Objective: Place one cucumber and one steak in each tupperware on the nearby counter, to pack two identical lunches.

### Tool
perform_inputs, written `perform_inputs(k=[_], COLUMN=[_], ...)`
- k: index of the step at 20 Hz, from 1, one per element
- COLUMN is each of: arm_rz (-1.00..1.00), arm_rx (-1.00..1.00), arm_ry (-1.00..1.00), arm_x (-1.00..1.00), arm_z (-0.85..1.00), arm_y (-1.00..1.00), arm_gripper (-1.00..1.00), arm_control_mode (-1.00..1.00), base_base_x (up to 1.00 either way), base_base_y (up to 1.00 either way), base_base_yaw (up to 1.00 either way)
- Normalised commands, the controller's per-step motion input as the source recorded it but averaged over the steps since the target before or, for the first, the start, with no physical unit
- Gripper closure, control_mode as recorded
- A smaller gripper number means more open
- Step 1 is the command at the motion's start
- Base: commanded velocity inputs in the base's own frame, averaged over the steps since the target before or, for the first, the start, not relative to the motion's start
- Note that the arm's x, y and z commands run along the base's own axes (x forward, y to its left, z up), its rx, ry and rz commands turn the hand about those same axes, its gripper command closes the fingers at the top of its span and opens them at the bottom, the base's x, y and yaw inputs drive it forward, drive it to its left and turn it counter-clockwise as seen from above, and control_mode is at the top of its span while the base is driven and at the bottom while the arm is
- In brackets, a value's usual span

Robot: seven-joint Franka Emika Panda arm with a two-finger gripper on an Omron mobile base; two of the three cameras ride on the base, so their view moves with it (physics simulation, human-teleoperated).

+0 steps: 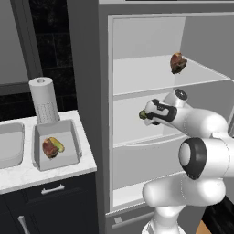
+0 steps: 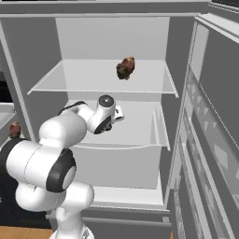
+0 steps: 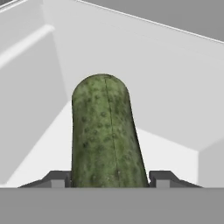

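Dark green cucumber dead ahead, bumpy skin, rounded tip pointing away from me, lying right between my fingertips in the hand view. My jaws sit against both its sides — I'd call that a grip on it, though whether it's firm I can't tell. From the left base view the cucumber pokes out of my hand over the middle fridge shelf.

One steak sits on the shelf above, reddish-brown with pale patches. Out on the desk, one tupperware already carries a steak and a yellowish cucumber; the second tupperware sits just left of it, and what's inside I can't see.

So one lunch looks packed, and this is the pick for the second. Next, I reckon: lift clear of the shelf, back out of the fridge without clipping its wall, swing left to the other tupperware.
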Motion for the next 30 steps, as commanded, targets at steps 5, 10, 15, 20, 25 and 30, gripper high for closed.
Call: perform_inputs(k=[5, 10, 15, 20, 25, 30], arm_rz=[0.0, 0.0, -0.04, -0.12, -0.15, -0.12], arm_rx=[0.0, 0.0, 0.0, -0.05, -0.05, 0.01], arm_ry=[0.0, 0.0, 0.0, 0.22, 0.35, 0.09], arm_x=[-0.13, -0.73, -1.0, -0.77, -0.85, -1.0], arm_z=[0.0, 0.02, 0.49, 0.98, 0.75, 0.04], arm_y=[0.0, 0.02, 0.0, 0.0, 0.0, -0.05], arm_gripper=[1.0, 1.0, 1.0, 1.0, 1.0, 1.0], arm_control_mode=[-1.0, -1.0, -1.0, -1.0, -1.0, -1.0], base_base_x=[0.0, 0.0, 0.0, 0.0, 0.0, 0.0], base_base_y=[0.0, 0.0, 0.0, 0.0, 0.0, 0.0], base_base_yaw=[0.0, 0.0, 0.0, 0.0, 0.0, 0.0])
